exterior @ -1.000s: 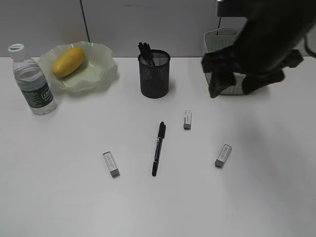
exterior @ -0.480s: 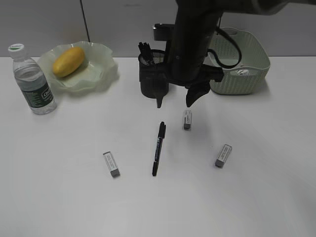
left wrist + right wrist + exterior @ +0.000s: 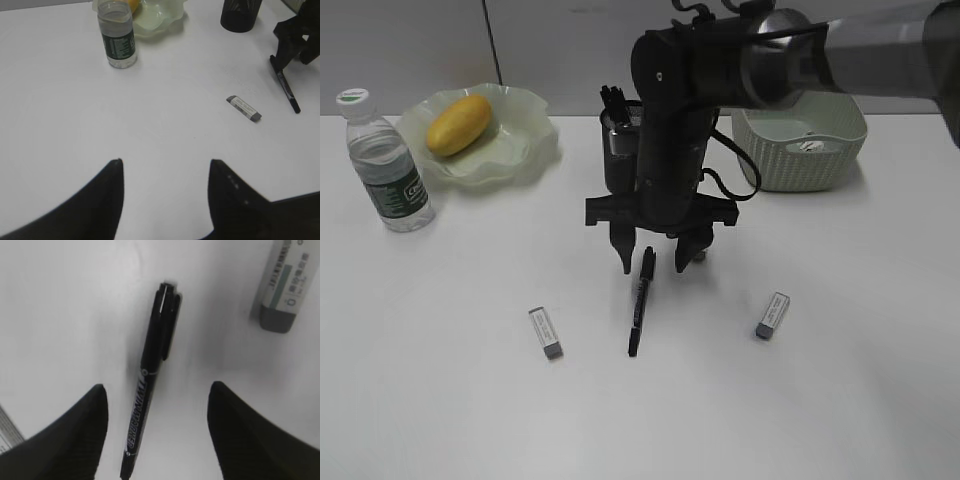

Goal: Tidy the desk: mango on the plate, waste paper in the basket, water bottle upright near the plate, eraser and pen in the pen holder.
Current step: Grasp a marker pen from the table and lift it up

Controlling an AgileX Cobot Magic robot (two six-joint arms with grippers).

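Note:
A black pen (image 3: 638,310) lies on the white desk (image 3: 440,400), and my right gripper (image 3: 653,262) hangs open straddling its capped end. In the right wrist view the pen (image 3: 152,365) runs between the two spread fingertips (image 3: 97,405) without touching them. Three erasers lie around it: one at the left (image 3: 545,332), one at the right (image 3: 772,315), one (image 3: 285,290) just beside the gripper. The mango (image 3: 459,124) rests on the plate (image 3: 520,150). The water bottle (image 3: 385,165) stands upright beside it. The waste paper (image 3: 810,146) lies in the basket (image 3: 840,150). My left gripper (image 3: 166,161) is open over bare desk.
The black pen holder (image 3: 612,170) with pens in it stands right behind my right arm, partly hidden by it. The left wrist view also takes in the bottle (image 3: 116,40), an eraser (image 3: 244,108) and the pen (image 3: 287,90).
My right arm has swung from over the basket at the back right to the middle and come down over the pen. Its jaws have narrowed slightly. The left gripper has not moved.

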